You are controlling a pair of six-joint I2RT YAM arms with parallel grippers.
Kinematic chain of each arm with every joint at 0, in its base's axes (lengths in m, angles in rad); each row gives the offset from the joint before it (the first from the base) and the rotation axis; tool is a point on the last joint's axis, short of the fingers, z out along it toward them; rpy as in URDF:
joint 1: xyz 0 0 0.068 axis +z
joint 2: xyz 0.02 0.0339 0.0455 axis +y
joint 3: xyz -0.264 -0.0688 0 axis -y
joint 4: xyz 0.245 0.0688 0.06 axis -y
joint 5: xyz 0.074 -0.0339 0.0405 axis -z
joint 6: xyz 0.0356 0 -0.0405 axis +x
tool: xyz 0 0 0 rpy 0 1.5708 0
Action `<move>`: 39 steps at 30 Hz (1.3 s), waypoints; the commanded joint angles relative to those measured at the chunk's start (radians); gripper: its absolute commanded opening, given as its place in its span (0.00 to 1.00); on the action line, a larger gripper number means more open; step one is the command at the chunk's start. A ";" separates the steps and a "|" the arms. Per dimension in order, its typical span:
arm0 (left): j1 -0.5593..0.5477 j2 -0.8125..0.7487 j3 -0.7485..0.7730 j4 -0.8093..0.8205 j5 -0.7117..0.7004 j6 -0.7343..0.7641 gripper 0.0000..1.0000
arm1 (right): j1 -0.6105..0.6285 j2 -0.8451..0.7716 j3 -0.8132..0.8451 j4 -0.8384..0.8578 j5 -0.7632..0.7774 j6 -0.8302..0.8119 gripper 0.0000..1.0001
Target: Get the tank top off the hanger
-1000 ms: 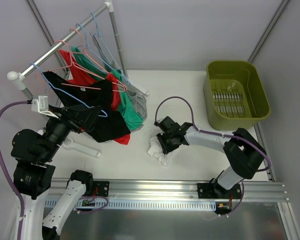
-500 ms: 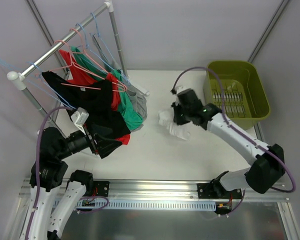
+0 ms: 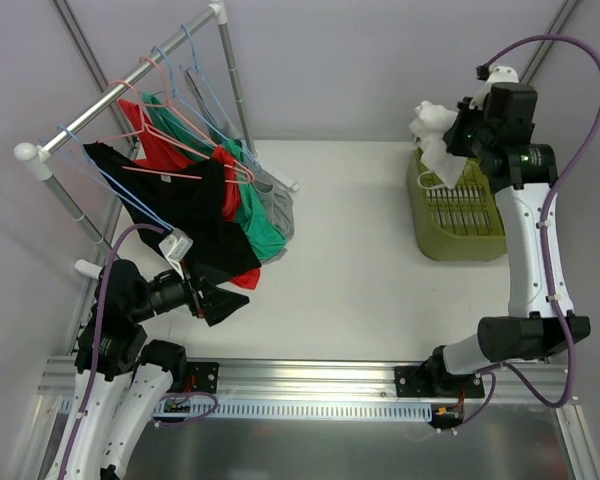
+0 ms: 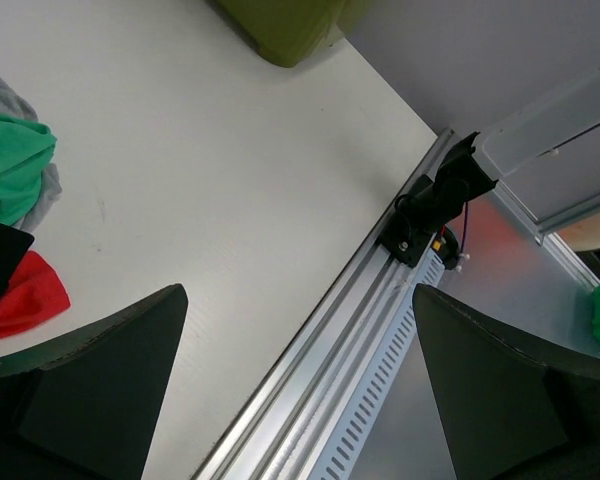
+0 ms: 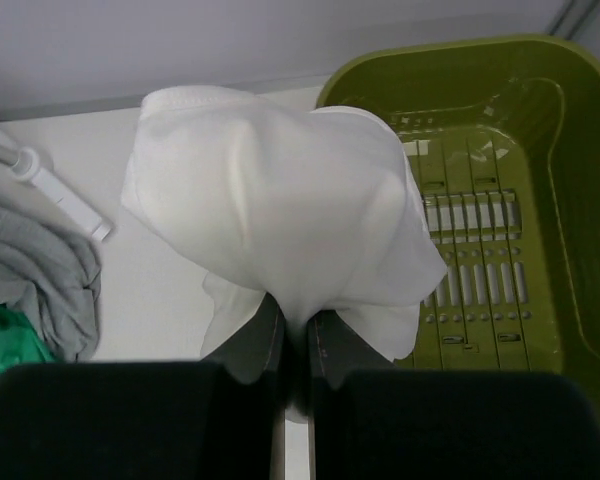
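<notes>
The right gripper (image 5: 296, 345) has its jaws clenched on a bunched fold of the white tank top (image 5: 280, 200), which hangs free of any hanger above the green basket (image 3: 458, 248) at about 2 o'clock in the overhead view, held high, seemingly so it can drop in without dragging over the rim. The left gripper (image 4: 298, 300), jaws released and spread wide around nothing, hovers well above the table at 8 o'clock just beside the hem of a black garment (image 3: 195, 225), probably parked out of the way. The rack (image 3: 130, 75) at 10 o'clock carries black, red, green and grey clothes. The table (image 3: 350, 250) is plain matt white, with a slotted metal rail (image 3: 330, 380) along its 6 o'clock edge and pale grey panels (image 3: 380, 60) walling it in
</notes>
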 commanded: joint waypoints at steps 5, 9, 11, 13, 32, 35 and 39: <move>0.004 -0.018 -0.002 0.037 -0.004 0.016 0.99 | -0.221 0.163 0.037 0.026 -0.165 0.074 0.00; 0.004 -0.022 0.026 0.037 -0.021 -0.046 0.99 | -0.264 0.276 0.038 0.017 -0.129 0.105 0.50; 0.004 -0.024 0.067 0.037 -0.027 -0.103 0.99 | -0.271 0.275 0.023 0.007 -0.100 0.122 0.90; 0.004 -0.024 0.124 0.037 -0.055 -0.176 0.99 | -0.266 0.235 -0.017 0.014 -0.105 0.128 0.99; 0.004 0.515 0.768 -0.032 -0.705 -0.297 0.99 | -0.280 -0.326 -0.770 0.690 -0.789 0.637 0.99; 0.003 0.590 0.827 -0.049 -0.858 -0.278 0.96 | -0.280 -0.379 -0.796 0.692 -0.793 0.619 0.99; 0.000 0.708 0.888 -0.055 -0.998 -0.260 0.87 | -0.280 -0.412 -0.805 0.663 -0.807 0.590 0.99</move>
